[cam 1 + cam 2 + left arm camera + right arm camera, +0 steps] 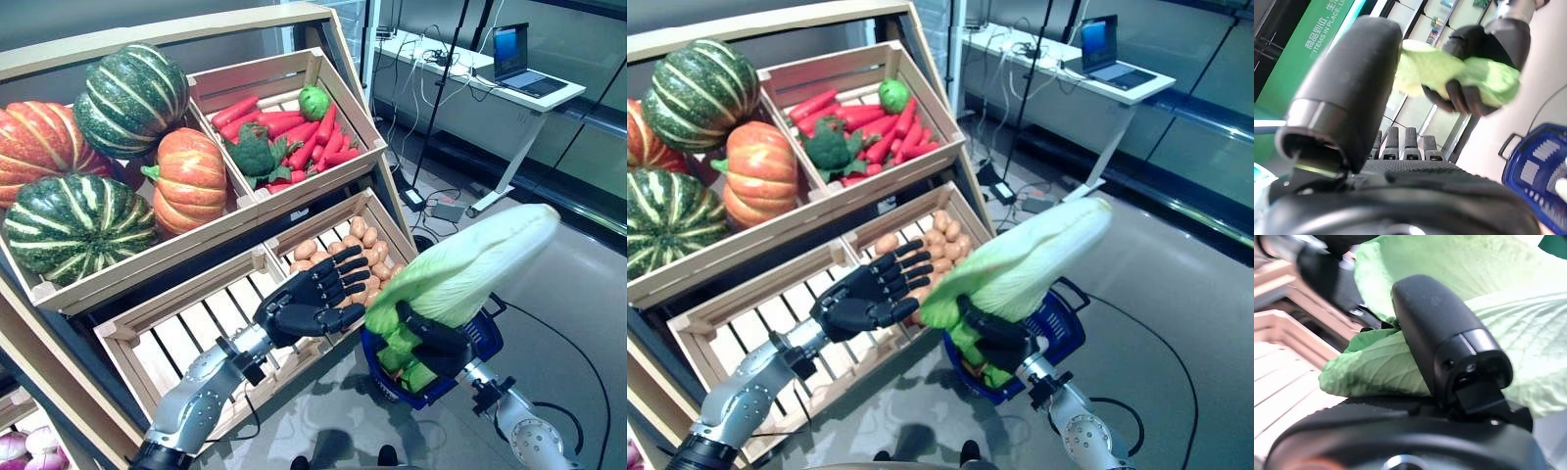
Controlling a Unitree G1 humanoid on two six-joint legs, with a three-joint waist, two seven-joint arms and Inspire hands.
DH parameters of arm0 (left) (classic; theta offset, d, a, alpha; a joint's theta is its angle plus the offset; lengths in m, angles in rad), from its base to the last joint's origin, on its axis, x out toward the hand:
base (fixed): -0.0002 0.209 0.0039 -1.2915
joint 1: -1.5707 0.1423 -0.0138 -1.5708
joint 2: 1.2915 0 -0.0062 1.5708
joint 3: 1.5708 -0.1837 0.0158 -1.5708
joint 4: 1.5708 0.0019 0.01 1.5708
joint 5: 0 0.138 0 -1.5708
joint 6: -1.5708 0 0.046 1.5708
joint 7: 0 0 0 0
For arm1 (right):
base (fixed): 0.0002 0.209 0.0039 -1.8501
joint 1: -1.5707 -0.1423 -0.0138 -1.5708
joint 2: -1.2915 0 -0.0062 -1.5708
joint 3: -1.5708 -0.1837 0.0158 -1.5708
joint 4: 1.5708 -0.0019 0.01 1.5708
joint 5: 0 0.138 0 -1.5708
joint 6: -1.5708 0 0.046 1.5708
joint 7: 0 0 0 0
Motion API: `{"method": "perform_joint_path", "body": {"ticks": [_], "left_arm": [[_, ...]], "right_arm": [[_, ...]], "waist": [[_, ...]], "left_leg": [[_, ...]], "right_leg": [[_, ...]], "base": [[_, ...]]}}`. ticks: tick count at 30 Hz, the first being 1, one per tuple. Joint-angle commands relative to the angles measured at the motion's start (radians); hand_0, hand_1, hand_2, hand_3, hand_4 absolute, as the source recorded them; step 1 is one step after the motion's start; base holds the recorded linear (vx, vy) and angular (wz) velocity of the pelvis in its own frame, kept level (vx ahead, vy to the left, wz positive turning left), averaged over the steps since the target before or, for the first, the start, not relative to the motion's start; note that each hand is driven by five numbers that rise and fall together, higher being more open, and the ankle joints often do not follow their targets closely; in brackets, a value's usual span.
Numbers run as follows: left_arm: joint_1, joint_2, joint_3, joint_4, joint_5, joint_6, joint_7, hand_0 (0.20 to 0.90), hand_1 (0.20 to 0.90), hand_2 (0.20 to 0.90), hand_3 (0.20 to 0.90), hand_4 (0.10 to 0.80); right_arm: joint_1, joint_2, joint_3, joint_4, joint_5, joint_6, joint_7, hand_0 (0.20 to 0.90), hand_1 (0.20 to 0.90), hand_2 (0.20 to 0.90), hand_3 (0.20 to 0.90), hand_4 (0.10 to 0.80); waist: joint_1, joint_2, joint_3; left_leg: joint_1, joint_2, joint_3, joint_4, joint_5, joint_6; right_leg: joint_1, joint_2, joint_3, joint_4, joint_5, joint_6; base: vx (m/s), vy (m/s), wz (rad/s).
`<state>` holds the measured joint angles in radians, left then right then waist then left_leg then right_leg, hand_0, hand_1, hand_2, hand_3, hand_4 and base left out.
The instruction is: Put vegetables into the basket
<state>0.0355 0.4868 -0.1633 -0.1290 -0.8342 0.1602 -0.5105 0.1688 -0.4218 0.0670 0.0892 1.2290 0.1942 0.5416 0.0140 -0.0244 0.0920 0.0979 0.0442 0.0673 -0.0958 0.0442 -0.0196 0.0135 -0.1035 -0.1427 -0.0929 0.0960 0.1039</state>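
My right hand (443, 349) is shut on the leafy base of a long pale-green cabbage (470, 262), which slants up to the right above a blue basket (482, 345). In the right wrist view the thumb (1447, 345) presses on the cabbage leaves (1513, 333). Something green lies in the basket under the hand. My left hand (312, 304) hovers open beside the cabbage, over the front edge of the crates, holding nothing. The left wrist view shows the right hand (1484, 63) round the cabbage (1435, 68) and the basket (1542, 176).
A slanted wooden stand holds pumpkins (191, 181) and green squashes (78, 225), a crate of carrots (294, 127) with broccoli (257, 152), a crate of brown eggs (343, 255) and a slatted crate (196, 323). A white desk (490, 83) with a laptop stands behind, cables on the floor.
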Motion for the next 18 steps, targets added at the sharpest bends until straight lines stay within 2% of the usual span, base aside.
{"method": "perform_joint_path", "body": {"ticks": [1, 7, 9, 12, 13, 16, 18], "left_arm": [[-0.071, 0.016, 0.086, -0.086, -0.017, -0.118, -0.02, 0.9, 0.9, 0.9, 0.9, 0.8], [-0.049, 0.01, 0.156, -0.095, -0.014, -0.159, 0.012, 0.9, 0.9, 0.9, 0.9, 0.8], [-0.036, 0.004, 0.18, -0.105, -0.013, -0.164, 0.02, 0.9, 0.9, 0.9, 0.9, 0.8], [-0.03, 0.001, 0.189, -0.114, -0.015, -0.183, 0.056, 0.9, 0.9, 0.9, 0.9, 0.8], [-0.05, 0.001, 0.18, -0.105, -0.018, -0.209, 0.09, 0.9, 0.9, 0.9, 0.9, 0.8], [-0.113, 0.017, 0.153, -0.079, -0.021, -0.283, 0.139, 0.9, 0.9, 0.9, 0.9, 0.8], [-0.144, 0.027, 0.142, -0.066, -0.029, -0.304, 0.159, 0.9, 0.9, 0.9, 0.9, 0.8]], "right_arm": [[-0.097, 0.043, -0.114, -0.058, 0.122, -0.135, -0.022, 0.3, 0.3, 0.3, 0.3, 0.4], [-0.09, 0.106, -0.187, -0.033, 0.198, -0.204, -0.171, 0.3, 0.3, 0.3, 0.3, 0.4], [-0.088, 0.135, -0.218, -0.014, 0.213, -0.279, -0.256, 0.3, 0.3, 0.3, 0.3, 0.4], [-0.102, 0.154, -0.246, -0.007, 0.224, -0.327, -0.352, 0.3, 0.3, 0.3, 0.3, 0.4], [-0.137, 0.151, -0.245, 0.012, 0.22, -0.365, -0.398, 0.3, 0.3, 0.3, 0.3, 0.4], [-0.247, 0.111, -0.242, 0.068, 0.233, -0.416, -0.426, 0.3, 0.3, 0.3, 0.3, 0.4], [-0.288, 0.088, -0.241, 0.098, 0.254, -0.431, -0.429, 0.3, 0.3, 0.3, 0.3, 0.4]], "waist": [[-0.008, -0.013, -0.015], [-0.01, -0.012, -0.011], [-0.009, -0.011, -0.005], [-0.009, -0.005, 0.011], [-0.008, 0.002, 0.037], [-0.001, 0.017, 0.119], [0.004, 0.022, 0.154]], "left_leg": [[0.003, 0.003, -0.014, 0.009, -0.074, -0.018], [-0.006, 0.003, -0.017, 0.009, -0.072, -0.019], [-0.014, 0.003, -0.018, 0.009, -0.07, -0.02], [-0.033, 0.002, -0.022, 0.009, -0.063, -0.022], [-0.06, 0.002, -0.021, 0.009, -0.054, -0.022], [-0.128, -0.003, -0.03, 0.01, -0.031, -0.019], [-0.154, -0.006, -0.036, 0.018, -0.022, -0.017]], "right_leg": [[0.084, -0.039, -0.038, 0.006, -0.044, 0.052], [0.078, -0.031, -0.035, 0.006, -0.046, 0.048], [0.076, -0.028, -0.037, 0.006, -0.047, 0.045], [0.059, -0.025, -0.038, 0.01, -0.048, 0.041], [0.025, -0.021, -0.038, 0.018, -0.045, 0.035], [-0.055, -0.012, -0.033, 0.051, -0.046, 0.019], [-0.082, -0.006, -0.03, 0.069, -0.048, 0.012]], "base": [[0.005, -0.014, -0.07], [0.016, -0.014, -0.01], [0.05, -0.034, -0.01], [-0.031, -0.014, -0.01], [-0.171, -0.018, 0.0], [-0.356, -0.021, -0.01], [-0.236, -0.05, 0.01]]}}
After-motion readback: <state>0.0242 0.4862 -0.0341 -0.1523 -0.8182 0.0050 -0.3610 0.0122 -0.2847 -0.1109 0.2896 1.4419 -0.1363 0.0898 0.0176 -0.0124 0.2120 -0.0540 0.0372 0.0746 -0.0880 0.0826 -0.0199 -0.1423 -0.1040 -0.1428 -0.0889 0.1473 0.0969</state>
